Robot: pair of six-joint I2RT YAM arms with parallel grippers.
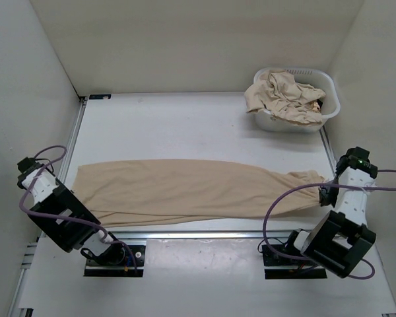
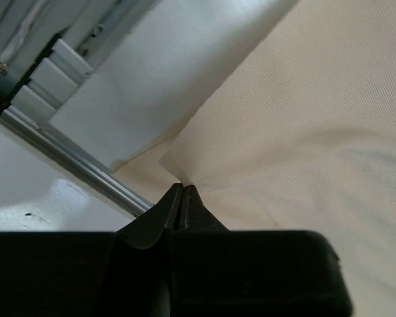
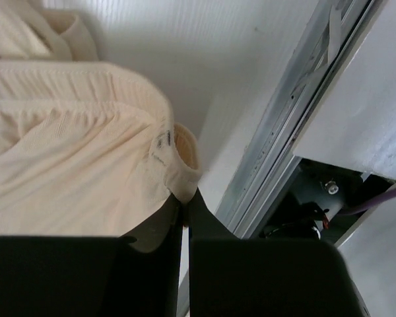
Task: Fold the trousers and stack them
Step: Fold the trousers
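One pair of trousers [image 1: 185,191] lies spread on your table [image 1: 185,125]. One white basket [image 1: 294,124] stands at the far right corner, holding a crumpled heap [image 1: 284,96] of the same beige cloth. How many pairs make up that heap, I cannot tell. Two grippers, both at the spread pair.

Operator: Which way does the spread pair point?

Inspector: Its long axis runs left to right, roughly along the near edge of your table. The gathered waist is at the right end and the leg ends are at the left. The cloth is broad at the left and through the middle, then narrows toward the waist.

Operator: And its condition?

Inspector: Light beige, thin, with a fine ribbed weave when seen close. Long shallow creases run lengthwise. The two legs lie as one flat band, and I cannot tell one from the other. The waistband is puckered and carries a small label [image 3: 162,142].

Operator: My grips?

Inspector: Your left gripper [image 2: 183,188] has its fingers pressed together on a corner of the cloth at the left end, beside the metal rail [image 2: 66,162]. Your right gripper [image 3: 185,198] pinches the edge of the waistband at the right end, fingers closed on the cloth.
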